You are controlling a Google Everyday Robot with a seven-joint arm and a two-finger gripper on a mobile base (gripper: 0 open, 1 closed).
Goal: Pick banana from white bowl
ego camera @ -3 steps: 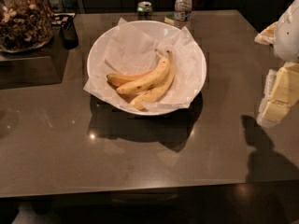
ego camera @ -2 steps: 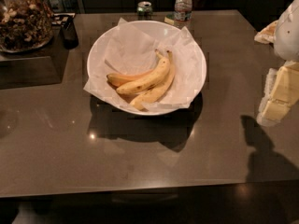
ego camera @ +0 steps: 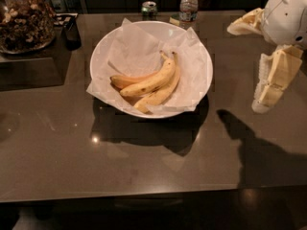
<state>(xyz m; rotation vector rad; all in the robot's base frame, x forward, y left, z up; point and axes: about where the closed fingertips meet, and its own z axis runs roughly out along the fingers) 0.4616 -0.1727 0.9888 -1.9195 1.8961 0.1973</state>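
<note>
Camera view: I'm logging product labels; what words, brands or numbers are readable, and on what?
None can be read.
Water bottle label: too blurred.
Drink can: too blurred.
No text shows on the white bowl, the jar of nuts, or the gripper, open above the table's right side.

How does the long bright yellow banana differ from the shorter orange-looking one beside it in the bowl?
The bright banana is longer, clear yellow with brown specks; the orange-tinted banana is shorter and darker. The bright banana shows whole; the orange-tinted one is partly hidden behind it. Both lie in the white bowl. The pincer is off to the right, over the table.
</note>
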